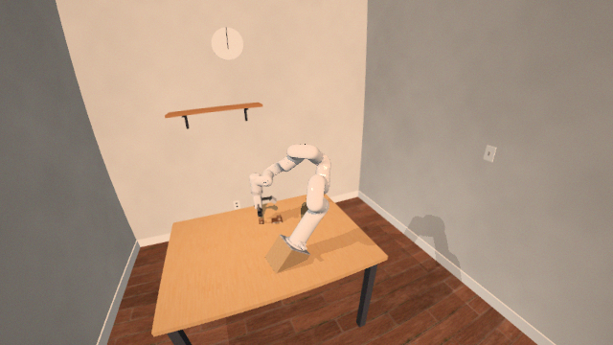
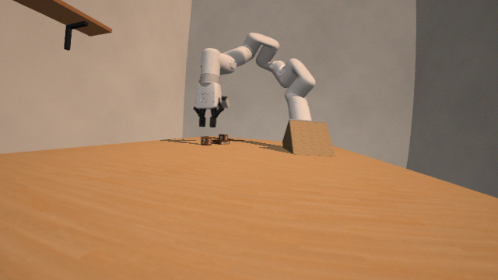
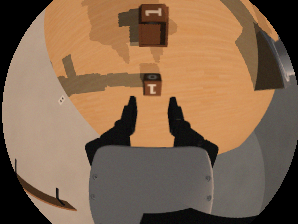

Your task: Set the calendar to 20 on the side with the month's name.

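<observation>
A small brown cube (image 3: 152, 84) with a white digit lies alone on the table; it also shows in the exterior view (image 2: 206, 141) and in the top view (image 1: 261, 221). A brown tray (image 3: 153, 26) sits just beyond it, with a second cube (image 3: 153, 11) at its far end; the tray also shows in the exterior view (image 2: 222, 139). A 1 can be read on each cube. My gripper (image 3: 152, 104) (image 2: 207, 124) hangs above the loose cube, well clear of it. Its fingers are half open with nothing between them.
The arm's tan base block (image 2: 308, 138) stands on the table to the right of the tray. The back wall is close behind the cubes. A wall shelf (image 1: 214, 110) hangs high above the table.
</observation>
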Robot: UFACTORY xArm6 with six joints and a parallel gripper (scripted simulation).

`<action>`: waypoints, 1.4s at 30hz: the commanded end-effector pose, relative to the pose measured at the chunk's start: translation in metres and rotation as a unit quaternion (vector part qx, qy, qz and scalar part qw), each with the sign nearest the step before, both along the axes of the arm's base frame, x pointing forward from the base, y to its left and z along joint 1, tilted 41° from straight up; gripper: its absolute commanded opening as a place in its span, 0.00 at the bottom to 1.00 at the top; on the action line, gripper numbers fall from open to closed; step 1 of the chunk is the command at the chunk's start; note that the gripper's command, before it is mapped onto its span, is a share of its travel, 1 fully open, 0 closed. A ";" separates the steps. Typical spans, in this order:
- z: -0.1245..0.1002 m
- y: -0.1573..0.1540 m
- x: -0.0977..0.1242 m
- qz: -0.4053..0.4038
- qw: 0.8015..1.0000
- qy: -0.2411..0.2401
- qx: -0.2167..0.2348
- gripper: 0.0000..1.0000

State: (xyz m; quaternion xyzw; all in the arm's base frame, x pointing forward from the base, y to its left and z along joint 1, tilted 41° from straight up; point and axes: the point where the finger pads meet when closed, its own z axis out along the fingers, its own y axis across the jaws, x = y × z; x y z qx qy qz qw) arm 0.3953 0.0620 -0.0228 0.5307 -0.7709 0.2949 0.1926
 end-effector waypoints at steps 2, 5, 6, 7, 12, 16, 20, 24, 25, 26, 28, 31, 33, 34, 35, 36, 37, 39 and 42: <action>-0.005 -0.004 0.001 0.001 1.000 -0.002 0.001 0.49; -0.009 -0.007 0.001 0.001 1.000 -0.002 0.001 0.49; -0.009 -0.007 0.001 0.001 1.000 -0.002 0.001 0.49; -0.009 -0.007 0.001 0.001 1.000 -0.002 0.001 0.49; -0.015 -0.012 0.002 0.001 1.000 -0.002 0.001 0.49; -0.019 -0.015 0.002 0.001 1.000 -0.002 0.001 0.49; -0.022 -0.018 0.002 0.001 1.000 -0.002 0.001 0.49; -0.023 -0.019 0.002 0.001 1.000 -0.002 0.001 0.49; -0.023 -0.019 0.002 0.001 1.000 -0.002 0.001 0.49; -0.024 -0.020 0.002 0.001 1.000 -0.002 0.001 0.49; -0.024 -0.020 0.002 0.001 1.000 -0.002 0.001 0.49; -0.025 -0.021 0.002 0.001 1.000 -0.002 0.001 0.49; -0.025 -0.021 0.002 0.001 1.000 -0.002 0.001 0.49; -0.025 -0.021 0.002 0.001 1.000 -0.002 0.001 0.49; -0.025 -0.021 0.002 0.001 1.000 -0.002 0.001 0.49; -0.025 -0.021 0.002 0.001 1.000 -0.002 0.001 0.49; -0.025 -0.021 0.002 0.001 1.000 -0.002 0.001 0.49; -0.025 -0.021 0.002 0.001 1.000 -0.002 0.001 0.49; -0.025 -0.021 0.002 0.001 1.000 -0.002 0.001 0.49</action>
